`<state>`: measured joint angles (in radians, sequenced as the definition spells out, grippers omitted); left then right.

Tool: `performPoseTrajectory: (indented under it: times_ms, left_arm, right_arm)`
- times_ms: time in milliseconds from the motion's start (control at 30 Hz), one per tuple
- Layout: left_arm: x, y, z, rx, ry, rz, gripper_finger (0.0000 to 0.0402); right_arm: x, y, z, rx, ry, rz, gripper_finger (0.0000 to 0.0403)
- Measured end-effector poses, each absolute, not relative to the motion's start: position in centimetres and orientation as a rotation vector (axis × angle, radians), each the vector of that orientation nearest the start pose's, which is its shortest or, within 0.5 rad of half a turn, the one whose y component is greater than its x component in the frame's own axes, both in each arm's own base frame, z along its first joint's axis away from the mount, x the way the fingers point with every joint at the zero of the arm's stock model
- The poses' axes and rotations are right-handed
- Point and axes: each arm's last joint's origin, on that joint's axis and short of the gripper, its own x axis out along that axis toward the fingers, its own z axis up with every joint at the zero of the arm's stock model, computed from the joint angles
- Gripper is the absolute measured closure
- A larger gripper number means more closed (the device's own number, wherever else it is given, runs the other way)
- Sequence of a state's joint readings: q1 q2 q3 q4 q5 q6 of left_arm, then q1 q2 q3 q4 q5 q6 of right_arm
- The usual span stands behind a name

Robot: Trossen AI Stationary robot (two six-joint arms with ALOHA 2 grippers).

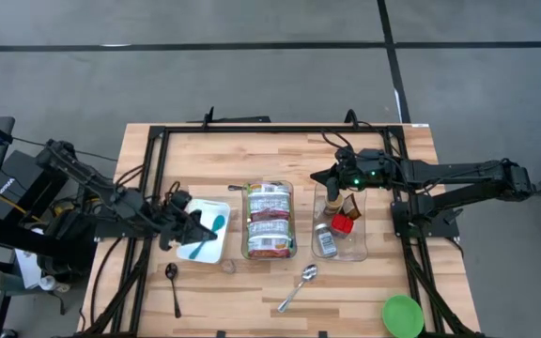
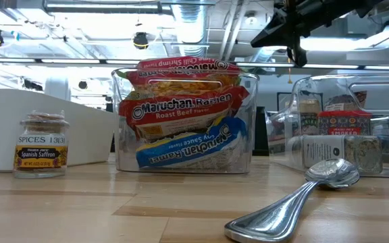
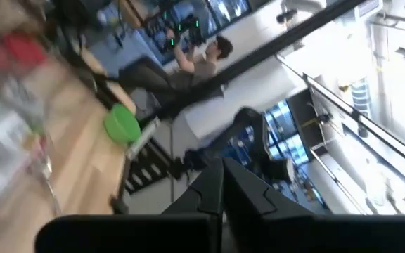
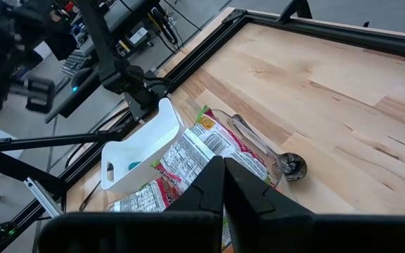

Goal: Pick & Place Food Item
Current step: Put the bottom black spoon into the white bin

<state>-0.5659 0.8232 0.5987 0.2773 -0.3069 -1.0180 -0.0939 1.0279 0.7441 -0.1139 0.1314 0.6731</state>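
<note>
Hovering over the white tray point(image 1: 216, 208) at the left of the wooden surface point(image 1: 205, 155), the left claw point(image 1: 198, 232) has its fingers point(image 3: 209, 193) pressed together with nothing between them. A teal utensil point(image 1: 207, 238) lies in that tray, just under the claw; whether they touch is hard to say from above. Across the surface, the right claw point(image 1: 322, 176) hangs above the back edge of the clear bin point(image 1: 360, 246) holding spice jars point(image 1: 325, 240), its fingers point(image 4: 216, 186) shut and empty too. Between the two, the ramen packets point(image 2: 181, 111) sit stacked in the middle clear container point(image 2: 252, 121). A saffron jar point(image 2: 41, 144) stands just beside the tray, and a silver spoon point(image 1: 298, 287) lies near the front edge.
</note>
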Motion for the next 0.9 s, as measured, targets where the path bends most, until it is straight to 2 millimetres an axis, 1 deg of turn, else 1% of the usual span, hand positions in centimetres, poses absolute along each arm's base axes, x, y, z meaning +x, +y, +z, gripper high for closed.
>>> performPoseTrajectory:
  times_ms: [200, 367, 500, 633, 767, 900]
  left_arm:
    - [16.4, -11.8, 29.3, -1.171, 0.23, -0.306, 0.04]
    - [16.0, -14.7, 27.7, -1.3, 0.407, -0.328, 0.0401]
    - [15.2, -17.1, 26.3, -1.429, 0.561, -0.328, 0.0401]
    - [13.9, -19.2, 25.2, -1.543, 0.711, -0.31, 0.0401]
    - [12.5, -20.3, 23.9, -1.629, 0.854, -0.213, 0.0401]
    - [11.0, -20.3, 22.2, -1.68, 0.994, 0.007, 0.0401]
  right_arm:
    - [22.3, -2.5, 28.1, 0.654, 0.308, -0.348, 0.0402]
    - [22.3, -2.5, 28.1, 0.654, 0.308, -0.348, 0.0402]
    - [22.3, -2.5, 28.1, 0.654, 0.308, -0.348, 0.0402]
    - [22.3, -2.5, 28.1, 0.655, 0.307, -0.348, 0.0402]
    - [22.3, -2.5, 28.1, 0.655, 0.307, -0.348, 0.0402]
    - [22.3, -2.5, 28.1, 0.654, 0.307, -0.349, 0.0402]
